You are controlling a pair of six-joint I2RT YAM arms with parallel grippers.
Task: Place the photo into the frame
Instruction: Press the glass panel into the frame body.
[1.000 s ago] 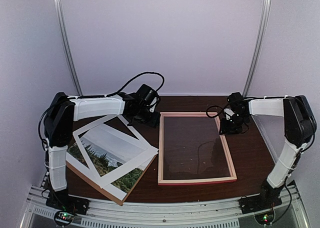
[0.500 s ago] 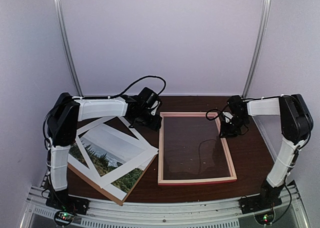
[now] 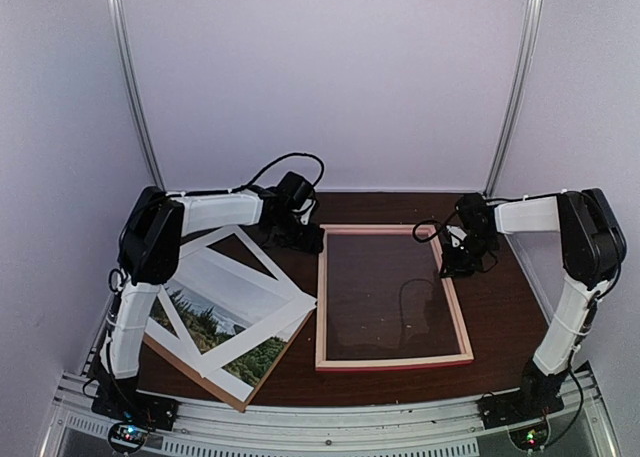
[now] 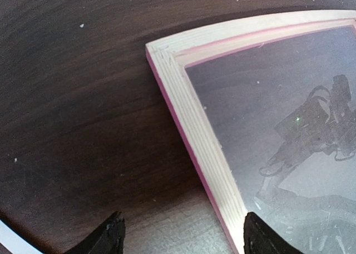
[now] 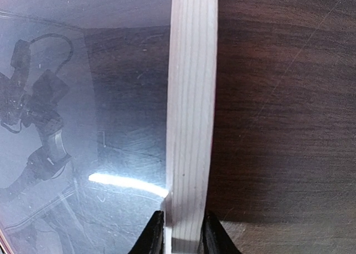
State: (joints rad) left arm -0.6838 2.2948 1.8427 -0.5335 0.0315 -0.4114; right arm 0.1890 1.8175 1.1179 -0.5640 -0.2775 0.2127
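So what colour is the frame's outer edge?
Pink, on the frame; clearest in left wrist view.

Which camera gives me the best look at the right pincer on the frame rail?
Right wrist view: the right pincer sits at the bottom edge, fingers against both sides of the pale rail of the frame. The top view shows it small and dark at that rail, contact unreadable. The left wrist view misses it.

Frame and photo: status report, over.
Left gripper open over the frame's far-left corner. Right gripper shut on its right rail. Photo outside, left of frame, under white mat.
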